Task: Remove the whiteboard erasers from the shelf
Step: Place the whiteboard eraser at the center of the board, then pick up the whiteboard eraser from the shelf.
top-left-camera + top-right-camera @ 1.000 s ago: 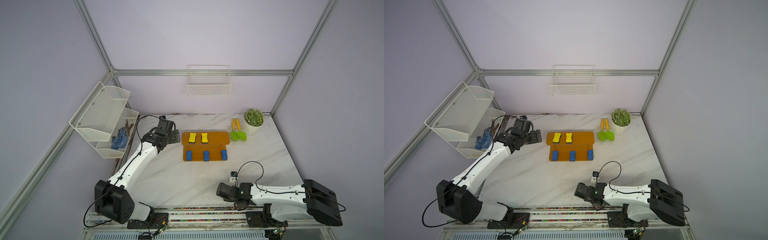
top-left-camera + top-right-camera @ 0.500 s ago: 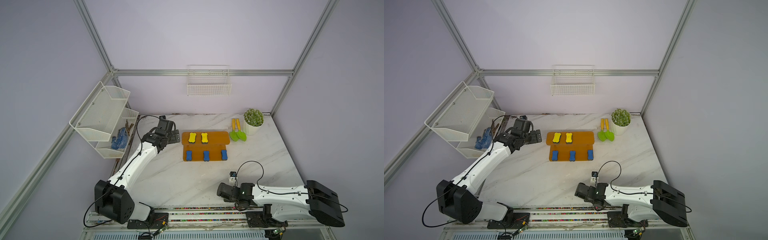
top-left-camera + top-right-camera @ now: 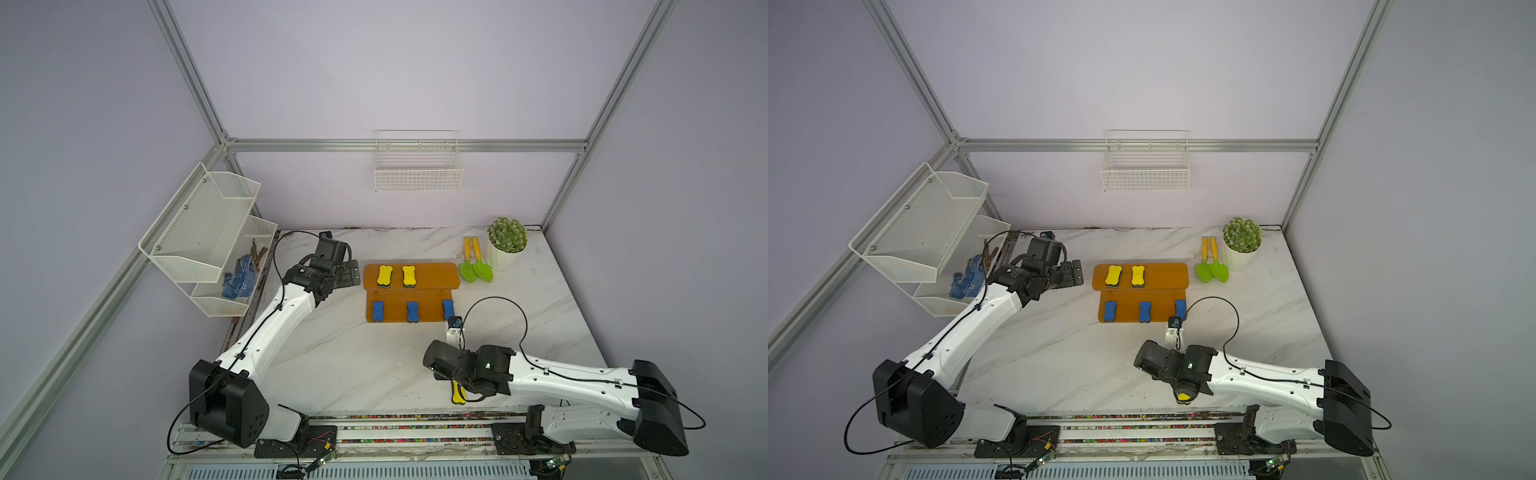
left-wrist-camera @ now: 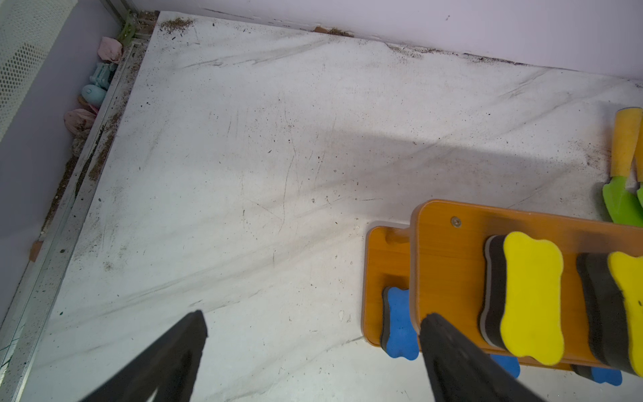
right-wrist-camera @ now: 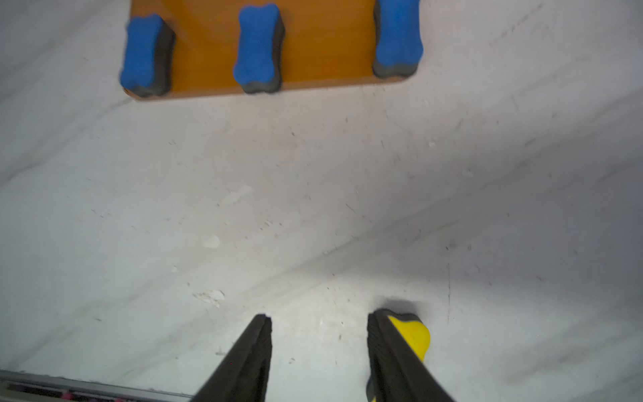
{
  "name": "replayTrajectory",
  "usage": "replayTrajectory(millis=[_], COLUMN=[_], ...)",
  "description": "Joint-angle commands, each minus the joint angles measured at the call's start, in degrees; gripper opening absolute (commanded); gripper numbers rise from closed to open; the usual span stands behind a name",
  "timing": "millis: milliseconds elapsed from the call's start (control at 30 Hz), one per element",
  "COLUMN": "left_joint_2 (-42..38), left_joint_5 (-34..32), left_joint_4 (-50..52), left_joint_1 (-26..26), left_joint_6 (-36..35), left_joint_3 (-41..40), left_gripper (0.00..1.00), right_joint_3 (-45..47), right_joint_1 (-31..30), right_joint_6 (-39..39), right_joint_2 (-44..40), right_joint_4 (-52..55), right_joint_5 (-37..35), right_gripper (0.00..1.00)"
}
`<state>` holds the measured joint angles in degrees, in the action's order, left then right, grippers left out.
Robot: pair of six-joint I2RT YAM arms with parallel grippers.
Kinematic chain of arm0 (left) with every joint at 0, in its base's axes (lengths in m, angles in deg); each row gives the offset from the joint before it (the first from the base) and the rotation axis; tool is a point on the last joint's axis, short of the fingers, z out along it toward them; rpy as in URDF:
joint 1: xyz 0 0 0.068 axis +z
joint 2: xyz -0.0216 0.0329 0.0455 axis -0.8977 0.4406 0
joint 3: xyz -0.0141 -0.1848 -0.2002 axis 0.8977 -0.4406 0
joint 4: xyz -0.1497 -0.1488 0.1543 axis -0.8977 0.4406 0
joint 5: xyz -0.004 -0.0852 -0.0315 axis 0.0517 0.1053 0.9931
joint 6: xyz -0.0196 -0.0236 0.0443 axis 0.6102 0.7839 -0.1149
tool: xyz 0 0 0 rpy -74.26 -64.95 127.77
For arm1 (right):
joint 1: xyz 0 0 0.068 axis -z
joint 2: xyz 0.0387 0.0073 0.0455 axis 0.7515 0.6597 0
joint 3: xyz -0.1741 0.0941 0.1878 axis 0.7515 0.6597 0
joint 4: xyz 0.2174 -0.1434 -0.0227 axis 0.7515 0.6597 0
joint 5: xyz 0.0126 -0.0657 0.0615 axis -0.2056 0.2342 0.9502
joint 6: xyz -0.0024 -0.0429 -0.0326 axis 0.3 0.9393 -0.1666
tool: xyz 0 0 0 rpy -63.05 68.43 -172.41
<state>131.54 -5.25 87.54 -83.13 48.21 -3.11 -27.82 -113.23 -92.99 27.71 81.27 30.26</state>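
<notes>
The left gripper [image 3: 351,274] stands wide open and empty at nine o'clock of the shelf [image 3: 432,272], level with its upper tier. Two yellow erasers [image 3: 385,276] sit there; three blue erasers [image 3: 412,311] line the lower tier. Best move: straddle the nearer yellow one across its narrow waist, pinch the foam sides, lift straight up. At five o'clock of the shelf, the right gripper [image 5: 320,316] is parted, holding nothing; a third yellow eraser [image 5: 410,334] lies on the table [image 5: 313,191] below, clear of its fingers.
</notes>
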Motion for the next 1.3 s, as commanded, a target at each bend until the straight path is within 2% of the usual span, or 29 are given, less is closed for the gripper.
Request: replayTrajectory(millis=[0,333,633,1267], left_joint_2=[2.05,6.04,9.12,10.54], left_joint_5=[0.13,3.03,3.49,3.47], left_joint_4=[1.92,4.30,4.25,4.04], left_joint_1=[-0.06,0.07,0.24,1.07], left_joint_6=[-0.46,-1.06,0.83,-0.30], left_joint_3=[5.23,10.48,8.92,8.52], left_gripper=[0.98,0.97,0.94,0.95], right_joint_3=[-7.48,-31.70,-45.73,-48.44], right_joint_1=[4.10,16.63,20.65,22.28], right_joint_6=[10.34,23.33,29.74,30.72], right_joint_2=[2.95,20.43,34.69,39.18], right_joint_4=[-1.99,-2.53,-1.78,-2.06], right_joint_5=[-1.81,4.87,8.55,5.81], right_gripper=[0.50,0.51,0.57,0.58])
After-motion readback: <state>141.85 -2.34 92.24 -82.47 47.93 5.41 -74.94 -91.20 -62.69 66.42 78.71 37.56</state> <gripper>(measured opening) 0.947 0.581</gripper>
